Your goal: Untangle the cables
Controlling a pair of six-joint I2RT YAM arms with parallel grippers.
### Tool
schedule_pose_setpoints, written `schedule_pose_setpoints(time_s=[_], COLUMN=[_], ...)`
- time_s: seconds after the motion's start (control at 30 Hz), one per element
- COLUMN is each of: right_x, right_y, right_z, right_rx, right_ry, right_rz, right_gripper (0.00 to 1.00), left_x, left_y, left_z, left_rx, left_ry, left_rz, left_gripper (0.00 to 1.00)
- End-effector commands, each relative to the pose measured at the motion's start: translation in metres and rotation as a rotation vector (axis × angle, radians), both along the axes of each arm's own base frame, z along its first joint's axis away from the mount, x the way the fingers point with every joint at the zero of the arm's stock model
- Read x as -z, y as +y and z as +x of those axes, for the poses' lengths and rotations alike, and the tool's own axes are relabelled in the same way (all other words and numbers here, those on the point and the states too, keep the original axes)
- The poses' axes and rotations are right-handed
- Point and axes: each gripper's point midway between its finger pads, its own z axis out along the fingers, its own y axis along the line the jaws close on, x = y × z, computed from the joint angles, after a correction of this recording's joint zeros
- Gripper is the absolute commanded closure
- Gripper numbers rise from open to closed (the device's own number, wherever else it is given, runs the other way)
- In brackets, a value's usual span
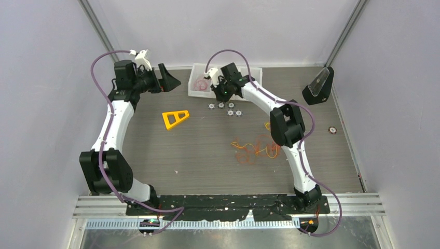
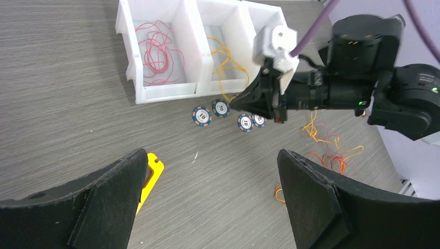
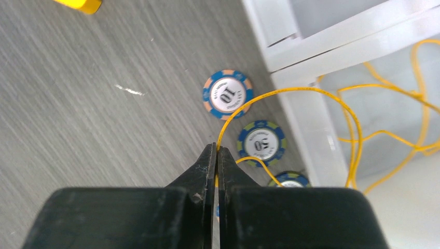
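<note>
1. white tray [image 2: 166, 93], 12 o'clock on table [image 1: 207, 155]: compartments sort by colour; red cable [image 2: 155, 52] filed.
2. left gripper [image 2: 211, 155], 10 o'clock: fingers spread, empty, apparently kept clear.
3. right gripper [image 3: 216, 148]: jaws pressed together, pinching yellow cable [image 3: 290, 90], which loops into the tray at its 2 o'clock, likely for deposit.
4. tangle [image 1: 254, 150], 4 o'clock of centre: orange-red cables, unsorted.

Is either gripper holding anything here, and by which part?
The right gripper pinches the yellow cable at a bend just outside the white bin; the left gripper is open and empty.
</note>
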Motion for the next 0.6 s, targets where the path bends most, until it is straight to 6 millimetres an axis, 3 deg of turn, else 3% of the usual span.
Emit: schedule_pose_setpoints(time_s=[0.0, 0.03, 0.07, 0.1, 0.13, 0.2, 0.23, 0.27, 0.3, 0.33, 0.57], right_x=[-0.102, -0.094, -0.100, -0.086, -0.092, -0.071, -0.073, -0.058, -0.061, -0.050, -0.035], right_y=[-0.017, -0.019, -0.025, -0.027, -0.032, -0.035, -0.036, -0.035, -0.034, -0.034, -0.022], right_z=[0.051, 0.057, 0.068, 0.074, 0.084, 0.100, 0.105, 0.109, 0.113, 0.117, 0.128], right_rx=[0.125, 0.140, 0.170, 0.182, 0.208, 0.226, 0.229, 0.223, 0.222, 0.218, 0.174], right_ry=[-0.321, -0.323, -0.353, -0.342, -0.367, -0.365, -0.379, -0.372, -0.387, -0.388, -0.438], right_rz=[0.080, 0.062, 0.048, 0.029, 0.025, -0.003, -0.001, -0.020, -0.018, -0.032, -0.068], right_gripper=[0.95, 0.95, 0.95, 0.95, 0.95, 0.95, 0.95, 0.95, 0.95, 0.95, 0.94], left_x=[-0.017, -0.016, -0.016, -0.016, -0.015, -0.014, -0.014, -0.013, -0.012, -0.012, -0.006], left_y=[0.001, 0.001, 0.001, 0.001, 0.000, 0.001, 0.001, 0.001, 0.001, 0.002, 0.006], left_z=[0.006, 0.007, 0.008, 0.009, 0.010, 0.011, 0.012, 0.012, 0.012, 0.013, 0.016], left_rx=[0.014, 0.014, 0.012, 0.013, 0.012, 0.010, 0.011, 0.008, 0.009, 0.007, 0.009], left_ry=[-0.045, -0.041, -0.038, -0.037, -0.034, -0.032, -0.031, -0.027, -0.025, -0.025, 0.003], left_rz=[-0.006, -0.009, -0.011, -0.013, -0.015, -0.016, -0.017, -0.017, -0.018, -0.018, -0.017], left_gripper=[0.03, 0.03, 0.03, 0.03, 0.03, 0.02, 0.03, 0.02, 0.03, 0.02, 0.02])
